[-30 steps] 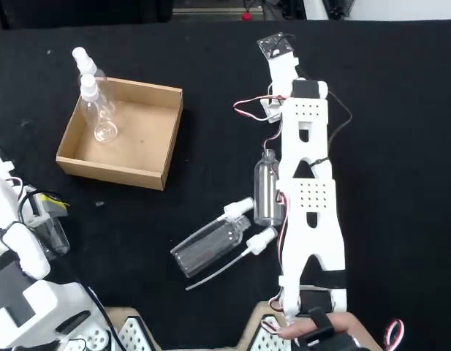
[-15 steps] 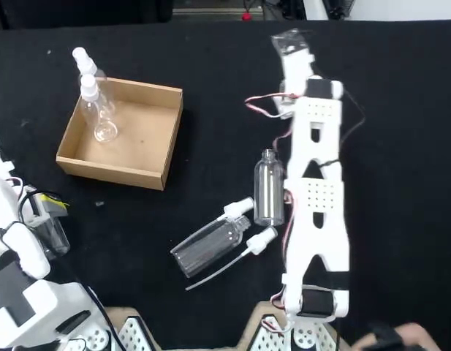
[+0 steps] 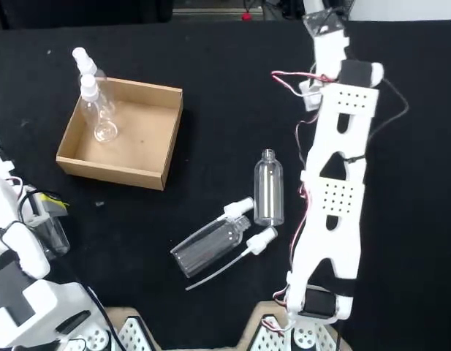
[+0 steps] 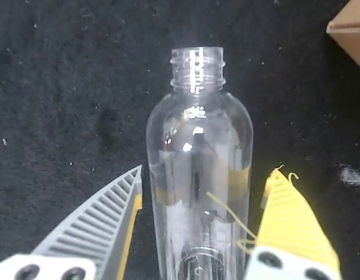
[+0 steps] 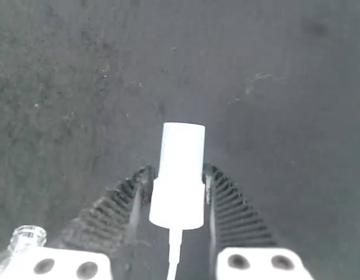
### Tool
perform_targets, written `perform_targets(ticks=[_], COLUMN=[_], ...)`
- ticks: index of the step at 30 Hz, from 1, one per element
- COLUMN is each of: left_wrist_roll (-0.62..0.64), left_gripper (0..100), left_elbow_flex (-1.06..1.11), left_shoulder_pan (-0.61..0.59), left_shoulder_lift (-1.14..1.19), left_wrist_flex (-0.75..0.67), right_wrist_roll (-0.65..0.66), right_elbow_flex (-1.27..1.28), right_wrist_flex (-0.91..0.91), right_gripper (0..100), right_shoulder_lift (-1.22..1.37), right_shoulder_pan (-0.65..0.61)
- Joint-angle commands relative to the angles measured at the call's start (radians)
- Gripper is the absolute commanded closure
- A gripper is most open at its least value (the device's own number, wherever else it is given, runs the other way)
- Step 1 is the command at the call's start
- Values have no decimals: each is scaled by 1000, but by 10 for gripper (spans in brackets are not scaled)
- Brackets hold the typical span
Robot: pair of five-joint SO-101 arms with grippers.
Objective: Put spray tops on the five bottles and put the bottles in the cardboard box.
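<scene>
Looking down from the high view, we've got the right gripper (image 3: 324,22) far upper right and the left gripper (image 3: 51,228) at lower left, well apart across the table (image 3: 210,88). Left wrist view: jaws clamped on the open bottle (image 4: 198,175), its neck pointing away from them, toward the upper frame. Right wrist view: jaws pinch the spray top (image 5: 178,175), head outward, tube trailing back. We reckon that tube must meet the neck end-on.

Light was bright and even; shadows on the cloth (image 3: 210,73) were faint; small glare spots sat on the bottle (image 4: 197,146).
</scene>
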Motion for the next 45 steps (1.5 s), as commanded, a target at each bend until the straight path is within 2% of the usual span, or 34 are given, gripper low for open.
perform_targets(ticks=[1,4,11,18,23,35,41,45], left_wrist_roll=[8,8,8,8,5,-2,5,29], left_gripper=[680,680,680,688,762,770,770,770], left_elbow_flex=[-113,-151,-177,-130,-125,-163,-183,2], left_shoulder_pan=[12,7,10,-16,-12,19,19,30], left_shoulder_lift=[2,2,3,74,83,72,-166,-474], left_wrist_flex=[48,94,91,-43,-38,28,95,-28], right_wrist_roll=[-3,-3,-3,-3,-3,-38,-172,-238], right_elbow_flex=[-48,-48,-47,-47,-47,-56,-50,-47], right_wrist_flex=[31,31,32,32,32,32,37,38], right_gripper=[893,893,893,893,893,893,893,894], right_shoulder_lift=[-113,-114,-114,-114,-114,-122,-225,-349], right_shoulder_pan=[17,15,18,15,2,-9,-6,-5])
